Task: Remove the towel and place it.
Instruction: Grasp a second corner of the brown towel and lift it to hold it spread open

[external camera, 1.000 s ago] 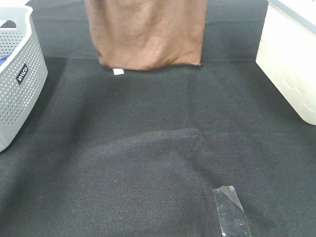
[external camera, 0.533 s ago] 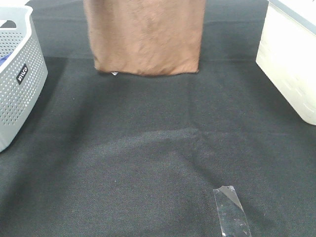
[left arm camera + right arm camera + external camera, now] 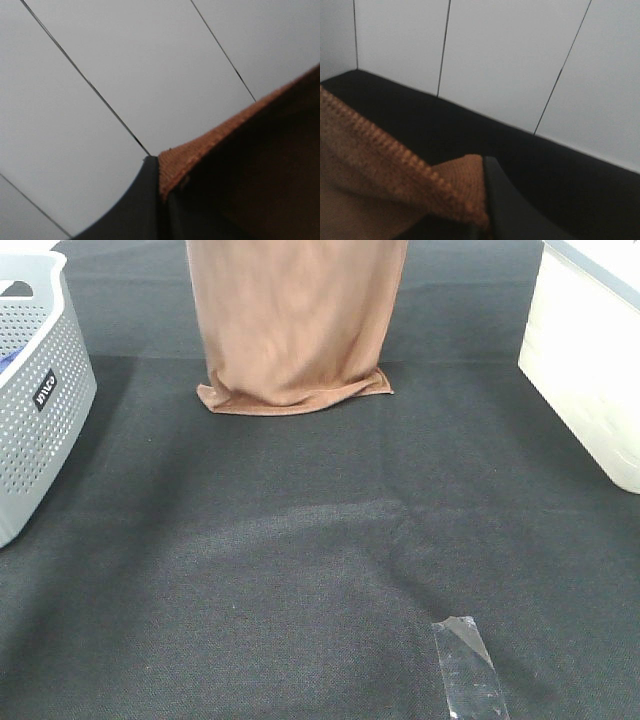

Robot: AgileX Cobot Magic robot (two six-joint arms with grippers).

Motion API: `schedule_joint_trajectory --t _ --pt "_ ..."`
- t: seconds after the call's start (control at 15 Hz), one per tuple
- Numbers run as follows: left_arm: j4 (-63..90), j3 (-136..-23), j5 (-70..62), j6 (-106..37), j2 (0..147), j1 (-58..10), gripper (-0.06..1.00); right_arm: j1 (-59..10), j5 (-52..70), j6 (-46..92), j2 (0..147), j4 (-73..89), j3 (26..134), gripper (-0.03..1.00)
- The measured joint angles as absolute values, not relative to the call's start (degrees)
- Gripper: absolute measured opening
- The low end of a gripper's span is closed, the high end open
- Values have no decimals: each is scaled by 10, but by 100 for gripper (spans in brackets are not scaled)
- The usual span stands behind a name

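The 2 grippers, left gripper (image 3: pixel 163 186) and right gripper (image 3: pixel 483 216), stay clamped on the towel (image 3: pixel 295 330). Below them its hem, clear 1 second ago, now crumples on the black table cloth (image 3: pixel 300 560) — placing has probably begun.

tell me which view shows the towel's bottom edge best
The exterior high view: the towel hangs there at full width, its bottom edge crumpled on the black cloth. Each wrist view shows only a close-up stitched corner, nothing lower.

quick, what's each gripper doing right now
Left gripper: shut on a corner of the towel.
Right gripper: shut on another corner of the towel.
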State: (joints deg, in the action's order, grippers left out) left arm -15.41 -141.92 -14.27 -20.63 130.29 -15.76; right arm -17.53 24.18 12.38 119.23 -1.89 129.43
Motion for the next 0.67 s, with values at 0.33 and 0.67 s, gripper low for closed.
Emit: schedule_joint_trajectory --t 0.33,0.67 --pt "-95 -1419 -493 -202 1250 -186 0 -175 494 127 1145 3 1295 0" --pt "-39 -1423 -626 -163 1201 -189 0 -175 615 144 1127 27 1299 0"
